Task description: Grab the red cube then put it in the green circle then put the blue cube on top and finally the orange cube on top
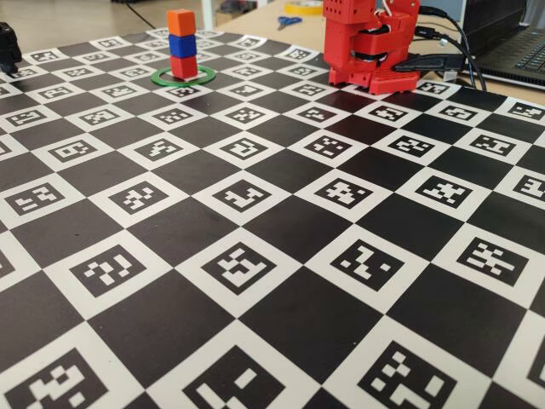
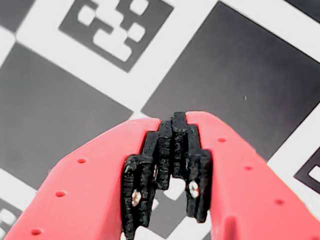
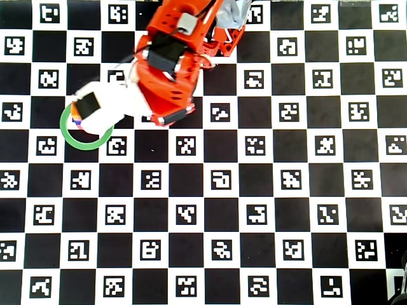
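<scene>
I see the red cube (image 1: 183, 66) sitting inside the green ring (image 1: 163, 81) at the far left of the board in the fixed view, with the blue cube (image 1: 181, 45) squarely on it and the orange cube (image 1: 180, 22) on top of that, a straight three-high stack. From above, the ring (image 3: 71, 137) is partly covered by the white wrist block of the arm, and only slivers of orange (image 3: 75, 119), blue and red peek out beside it.

The gripper (image 2: 175, 122) holds nothing: in the wrist view its two red jaws meet, the black ridged pads (image 2: 145, 175) pressed together at the tips, over a black square and a white border of the checkered board (image 2: 235, 75). In the fixed view the folded red arm (image 1: 370, 43) stands well to the right of the stack, clear of it. Behind the arm I make out blue-handled scissors (image 1: 289, 21) and dark cables (image 1: 451, 38) on the desk.
</scene>
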Controlling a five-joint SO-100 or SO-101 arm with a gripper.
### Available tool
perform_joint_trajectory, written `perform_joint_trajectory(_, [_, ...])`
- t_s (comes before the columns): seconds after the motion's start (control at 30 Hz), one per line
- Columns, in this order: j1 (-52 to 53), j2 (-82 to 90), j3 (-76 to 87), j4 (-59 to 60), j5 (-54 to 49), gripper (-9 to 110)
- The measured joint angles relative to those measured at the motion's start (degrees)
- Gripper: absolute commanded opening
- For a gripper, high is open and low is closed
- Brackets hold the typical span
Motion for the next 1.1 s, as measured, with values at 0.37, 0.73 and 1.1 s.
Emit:
perform_joint_trajectory(0.37, [-4.39, 9.84, 19.34, -14.59, -10.28, -6])
perform_joint_trajectory(0.73, [-7.03, 18.98, 36.39, -28.04, -17.31, -6])
perform_joint_trajectory(1.1, [-13.97, 33.75, 52.12, -32.61, -23.55, -6])
